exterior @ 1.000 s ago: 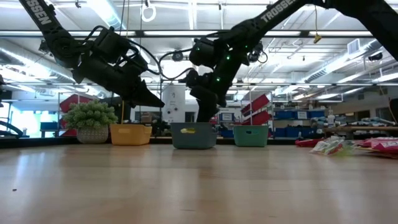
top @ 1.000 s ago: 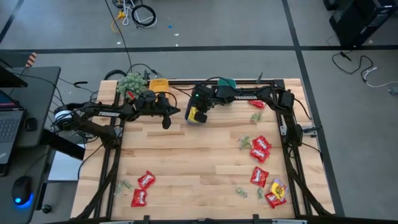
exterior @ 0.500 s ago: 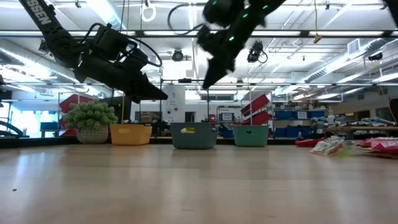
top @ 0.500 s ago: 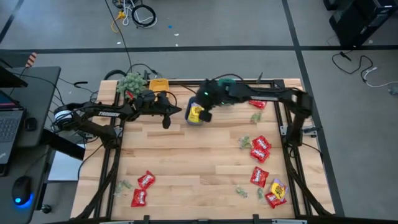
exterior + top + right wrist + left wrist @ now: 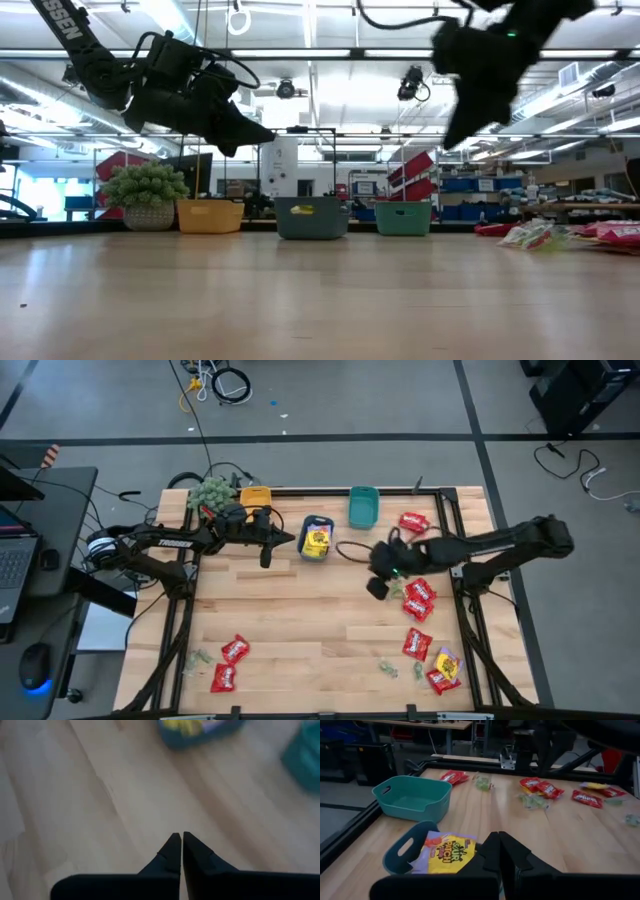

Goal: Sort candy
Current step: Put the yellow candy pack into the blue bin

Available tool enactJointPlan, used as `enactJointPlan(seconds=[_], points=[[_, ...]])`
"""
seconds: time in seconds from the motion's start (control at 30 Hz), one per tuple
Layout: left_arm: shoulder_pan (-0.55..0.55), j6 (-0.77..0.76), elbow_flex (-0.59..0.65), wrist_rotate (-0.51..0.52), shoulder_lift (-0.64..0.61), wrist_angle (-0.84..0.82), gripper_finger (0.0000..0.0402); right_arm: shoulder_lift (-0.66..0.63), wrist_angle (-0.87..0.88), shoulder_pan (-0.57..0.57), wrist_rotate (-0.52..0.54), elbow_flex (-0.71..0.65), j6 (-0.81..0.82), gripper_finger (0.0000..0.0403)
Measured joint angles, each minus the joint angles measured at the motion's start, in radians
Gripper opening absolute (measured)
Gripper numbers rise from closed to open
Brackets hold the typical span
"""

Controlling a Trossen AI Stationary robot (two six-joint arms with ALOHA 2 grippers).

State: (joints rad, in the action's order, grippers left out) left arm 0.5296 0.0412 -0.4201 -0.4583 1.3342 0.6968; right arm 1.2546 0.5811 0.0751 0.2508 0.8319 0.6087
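Note:
Candy lies scattered on the wooden table: red packets (image 5: 418,598) and pale green ones (image 5: 392,588) at the right, more red ones (image 5: 234,650) at the near left. A yellow packet (image 5: 449,851) lies in the blue bin (image 5: 317,538). Along the far edge stand the teal bin (image 5: 363,506) and the orange bin (image 5: 256,496). My left gripper (image 5: 265,550) hovers shut just left of the blue bin, holding nothing. My right gripper (image 5: 377,588) is shut and hangs in the air beside the right-hand candy cluster, with nothing in it.
A fuzzy green plant ball (image 5: 212,493) sits at the far left corner beside the orange bin. More red and yellow packets (image 5: 443,670) lie near the right front corner. Bare wood (image 5: 310,620) fills the table's middle.
My right gripper has swung away from above the blue bin, first rising, then crossing toward the table's right and near side to the candy cluster. The yellow packet stays in the blue bin. My left gripper has tipped its fingers upward toward level, staying in place.

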Motion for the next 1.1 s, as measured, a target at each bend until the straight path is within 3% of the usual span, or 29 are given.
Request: enactJointPlan(seconds=[0.27,0.47,0.7,0.93,1.1], points=[[-0.002,-0.006,0.000,0.000,0.000,-0.019,0.0001,0.000,0.323,0.065,-0.003,-0.040,0.215,0.0095],[-0.002,-0.007,0.001,0.000,0.000,-0.049,0.0001,0.055,0.377,0.098,-0.101,-0.041,0.238,0.0153],[-0.002,0.000,0.001,0.001,0.000,-0.059,0.0001,0.145,0.456,0.136,-0.158,-0.041,0.323,0.0157],[-0.002,0.006,0.001,0.001,0.000,-0.076,0.0001,0.233,0.453,0.163,-0.202,-0.072,0.270,0.0171],[-0.002,0.007,0.001,0.002,0.000,-0.075,0.0001,0.266,0.451,0.143,-0.222,-0.114,0.258,0.0120]])
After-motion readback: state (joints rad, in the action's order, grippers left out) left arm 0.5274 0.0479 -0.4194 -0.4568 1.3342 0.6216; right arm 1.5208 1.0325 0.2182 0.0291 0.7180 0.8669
